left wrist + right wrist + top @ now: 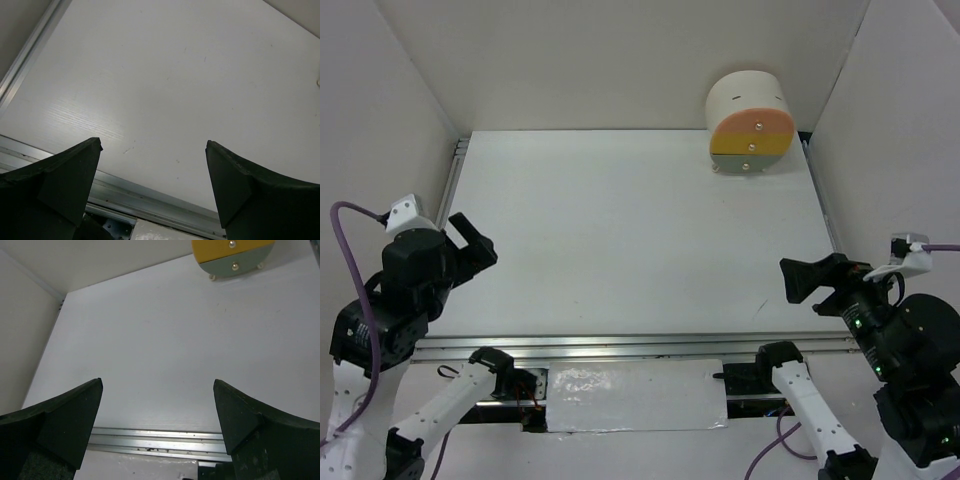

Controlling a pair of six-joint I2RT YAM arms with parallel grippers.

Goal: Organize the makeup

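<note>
No makeup shows in any view: no pink palette, silver-grey case, brushes, pencils or mint-green stick. My left gripper is open and empty above the table's near left side; it also shows in the left wrist view, jaws wide apart over bare white board. My right gripper is open and empty above the near right side; in the right wrist view its jaws stand wide apart over bare board.
A round cream drawer unit with peach, yellow and grey-green fronts stands at the far right corner, drawers shut; its lower fronts show in the right wrist view. White walls enclose the white table. An aluminium rail runs along the near edge.
</note>
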